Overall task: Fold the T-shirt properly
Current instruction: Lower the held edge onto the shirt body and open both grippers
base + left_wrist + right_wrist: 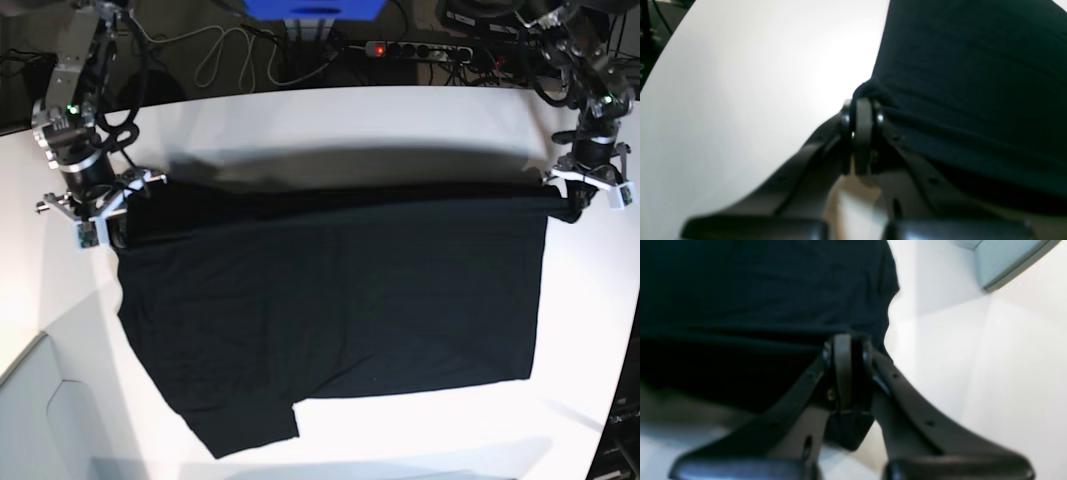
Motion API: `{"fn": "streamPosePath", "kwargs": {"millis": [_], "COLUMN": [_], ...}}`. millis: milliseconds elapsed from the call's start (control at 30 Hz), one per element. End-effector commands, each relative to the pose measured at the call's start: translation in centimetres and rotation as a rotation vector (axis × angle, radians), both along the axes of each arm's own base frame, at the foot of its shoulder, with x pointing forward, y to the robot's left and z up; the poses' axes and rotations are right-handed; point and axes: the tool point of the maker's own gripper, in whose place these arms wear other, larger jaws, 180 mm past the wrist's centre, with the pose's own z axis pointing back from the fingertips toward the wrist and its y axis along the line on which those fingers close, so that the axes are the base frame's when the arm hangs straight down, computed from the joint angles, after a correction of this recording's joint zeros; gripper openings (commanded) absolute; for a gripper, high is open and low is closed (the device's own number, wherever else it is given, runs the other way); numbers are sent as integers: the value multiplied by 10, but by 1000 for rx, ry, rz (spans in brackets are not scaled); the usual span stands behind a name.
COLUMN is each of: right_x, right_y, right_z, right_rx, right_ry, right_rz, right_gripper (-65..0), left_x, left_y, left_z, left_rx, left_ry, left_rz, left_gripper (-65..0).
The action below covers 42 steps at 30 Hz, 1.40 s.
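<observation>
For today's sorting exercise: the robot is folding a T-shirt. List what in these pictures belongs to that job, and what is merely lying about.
Belongs to the job:
- large black cloth T-shirt, spread on the white table
- left gripper, shut on the shirt's edge
- right gripper, shut on the opposite edge

Lying about:
- black power strip behind the table
- grey coiled cable
- blue box

I can read no text, label, brand, number or sign anywhere in my three views; every surface I see is unmarked.
</observation>
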Motion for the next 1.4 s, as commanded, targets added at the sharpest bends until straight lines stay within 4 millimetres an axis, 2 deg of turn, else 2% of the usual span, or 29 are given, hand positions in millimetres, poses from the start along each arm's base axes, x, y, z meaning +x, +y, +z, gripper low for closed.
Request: {"fn": "streamPosePath", "kwargs": {"millis": [0,167,500,600,800,967,1200,1367], "right_x": [9,30,79,89,107,128,144,153], "right_y": [-2,-9,39,46,40,34,32,30], "right_z": [10,11,48,43,26,31,30,26], "right_rx": [-8,1,-19,-6,21,44,62,78], "right_ry": [-42,-60,-168,-155,-110,-151,-147,-133], "right_rz": [11,3,172,188,168,158,147,138], "right_gripper": [-649,-649,-649,-649,-649,-649,-649,-649], "left_x": [12,25,25,26,28,35,38,34], "left_y": [2,-9,-10,-10,-11,-11,-4,-1], "left_z": [15,16,15,15,16,22,30,16], "left_rx": [37,52,51,51,50,50,76,52], "left_ry": [-47,-47,-42,-43,-49,-71,-75,-45], "left_rz": [-15,-54,-59,-60,-61,-60,-68,-54], "left_gripper": [-650,-650,-650,-650,-650,-650,-650,-650]}}
